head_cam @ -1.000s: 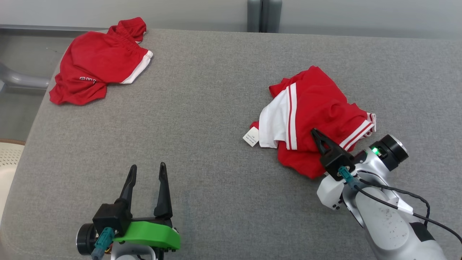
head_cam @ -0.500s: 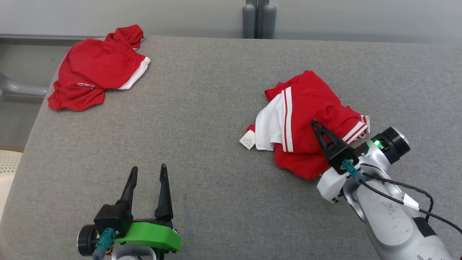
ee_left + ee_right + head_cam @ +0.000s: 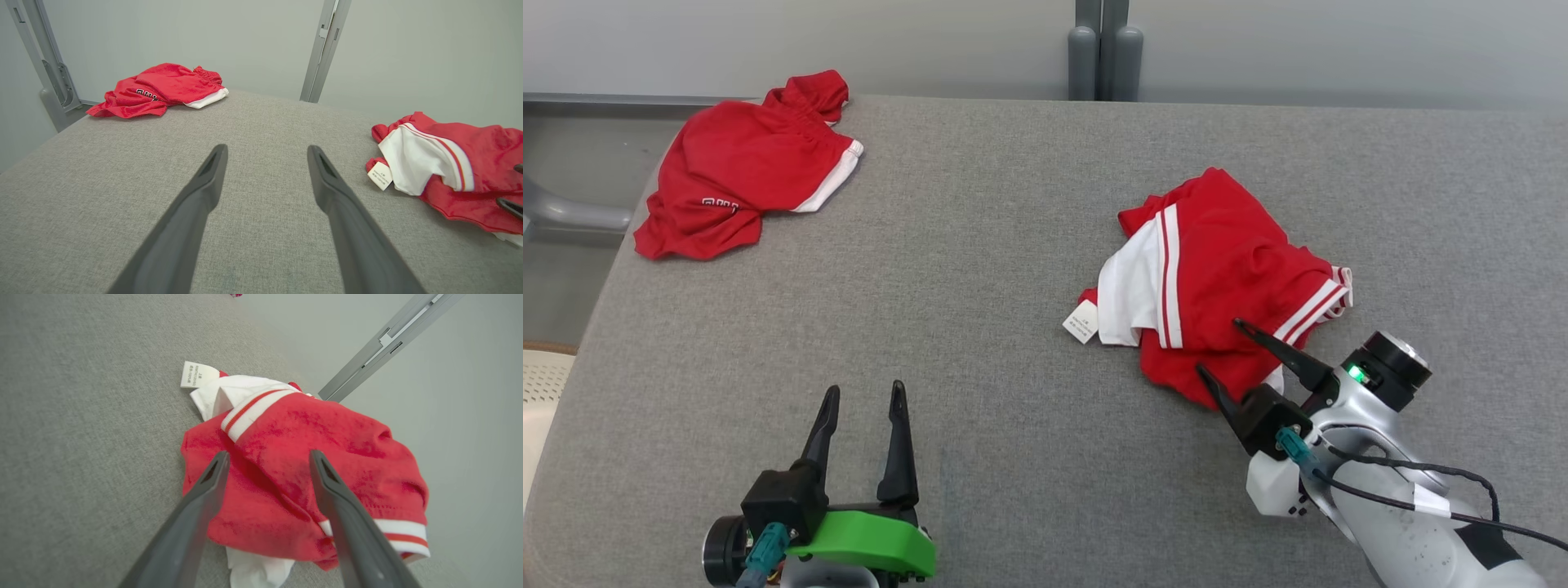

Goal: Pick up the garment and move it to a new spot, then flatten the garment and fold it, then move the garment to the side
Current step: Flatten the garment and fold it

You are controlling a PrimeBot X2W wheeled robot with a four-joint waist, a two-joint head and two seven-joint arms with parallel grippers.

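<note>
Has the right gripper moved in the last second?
Yes. Against the label on the garment, the right gripper has drawn back toward the robot and opened, tips over the garment's near edge.

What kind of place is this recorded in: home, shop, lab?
Probably a lab or test bay: a gray fabric-covered table against bare pale wall panels and a gray metal post, with a near red garment and a far red garment laid out.

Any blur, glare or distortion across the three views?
Head view: even, soft light, no glare, striped garment sharp. Left wrist view: wide-angle lens bows the far edge of the table; left gripper soft near the lens. Right wrist view: right gripper likewise soft close up, striped garment in focus.
</note>
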